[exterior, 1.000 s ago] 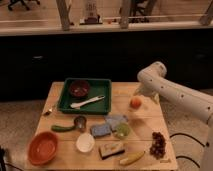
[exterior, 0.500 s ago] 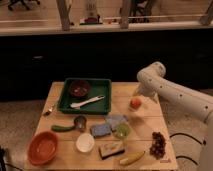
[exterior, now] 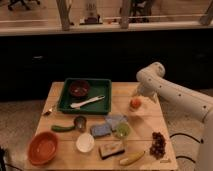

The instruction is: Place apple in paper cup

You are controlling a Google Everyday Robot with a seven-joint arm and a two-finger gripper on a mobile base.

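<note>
my gripper (exterior: pixel 139 96) hangs right at the apple (exterior: pixel 135 103) near the right edge of the table (exterior: pixel 149 122), open and not gripping it, so i'd get a firm hold, lift straight up, then carry it to the paper cup (exterior: pixel 85 142), well apart toward the front left.

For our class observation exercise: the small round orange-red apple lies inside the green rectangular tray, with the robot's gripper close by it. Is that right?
Not quite. The camera view shows the small round orange-red apple lying on the wooden table beside the green rectangular tray, not inside it. The gripper is indeed close by it.
</note>
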